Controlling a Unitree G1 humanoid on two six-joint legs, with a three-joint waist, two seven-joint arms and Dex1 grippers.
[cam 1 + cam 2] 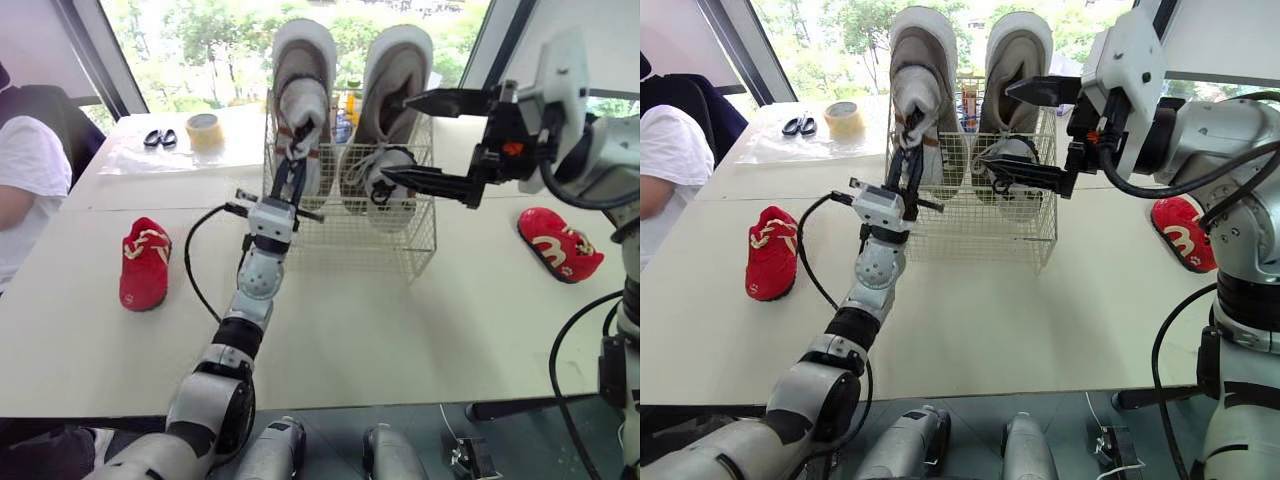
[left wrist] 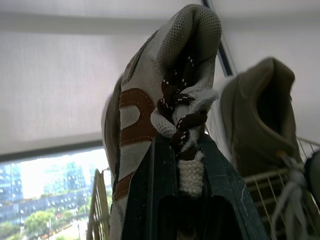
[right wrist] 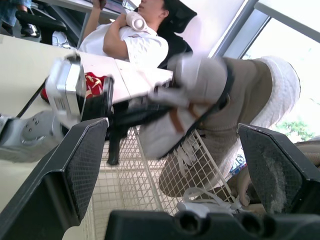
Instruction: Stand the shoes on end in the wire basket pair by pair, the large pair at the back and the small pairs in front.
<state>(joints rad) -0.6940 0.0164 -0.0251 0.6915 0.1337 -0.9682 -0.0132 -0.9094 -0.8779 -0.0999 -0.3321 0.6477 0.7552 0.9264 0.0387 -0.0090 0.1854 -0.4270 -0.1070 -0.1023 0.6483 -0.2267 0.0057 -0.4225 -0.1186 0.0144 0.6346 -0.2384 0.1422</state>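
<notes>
Plainly, brown curved emblem on shoe

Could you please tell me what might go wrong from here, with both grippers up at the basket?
The left gripper is shut on the laced tongue of the left beige shoe; if the laces snag when it lets go, the shoe could tip out of the white wire basket. The right gripper is open, close up at the right beige shoe, so a careless retreat might knock it or catch the wire.
</notes>
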